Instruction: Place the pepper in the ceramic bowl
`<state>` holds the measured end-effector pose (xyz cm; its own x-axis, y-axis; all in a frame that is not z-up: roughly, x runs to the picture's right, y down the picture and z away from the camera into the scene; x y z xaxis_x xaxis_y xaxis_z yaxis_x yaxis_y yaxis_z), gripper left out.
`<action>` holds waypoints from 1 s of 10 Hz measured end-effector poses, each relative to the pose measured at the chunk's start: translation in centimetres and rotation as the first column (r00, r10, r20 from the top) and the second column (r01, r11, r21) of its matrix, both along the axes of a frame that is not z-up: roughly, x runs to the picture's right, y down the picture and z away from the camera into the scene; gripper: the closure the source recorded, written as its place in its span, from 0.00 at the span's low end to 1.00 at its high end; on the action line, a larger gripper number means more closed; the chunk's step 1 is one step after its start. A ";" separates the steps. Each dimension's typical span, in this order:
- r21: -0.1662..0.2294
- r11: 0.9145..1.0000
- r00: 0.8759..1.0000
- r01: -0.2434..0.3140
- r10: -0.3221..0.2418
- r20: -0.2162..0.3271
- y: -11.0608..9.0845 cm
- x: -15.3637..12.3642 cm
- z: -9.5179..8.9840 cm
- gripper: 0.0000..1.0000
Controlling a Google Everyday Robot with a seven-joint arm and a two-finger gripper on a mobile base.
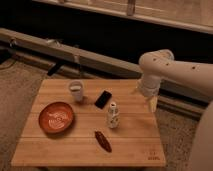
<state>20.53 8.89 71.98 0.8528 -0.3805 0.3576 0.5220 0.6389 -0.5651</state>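
The pepper (pixel 103 140), small, slender and dark red, lies on the wooden table (pixel 55 147) near the front edge, right of centre. The ceramic bowl (pixel 56 116), shallow and orange-red with whitish swirls, sits at the table's left. My gripper (pixel 151 103) hangs from the white arm (pixel 170 72) above the table's right rear edge, well right of and behind the pepper, holding nothing that I can see.
A small white cup (pixel 76 90) stands at the back left of the table. A black phone (pixel 103 99) lies near the back centre. A small white bottle (pixel 113 114) stands upright just behind the pepper. A metal rail runs behind the table.
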 end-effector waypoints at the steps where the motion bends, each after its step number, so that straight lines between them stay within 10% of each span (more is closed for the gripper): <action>1: 0.010 1.000 1.000 -0.008 0.008 -0.002 1.0 0.3 -1.2 0.20; 6: 0.027 1.000 0.999 -0.005 0.004 0.035 7.7 -3.0 -6.6 0.20; 10: -0.033 0.999 0.991 0.034 -0.029 0.131 13.2 -8.2 -7.2 0.20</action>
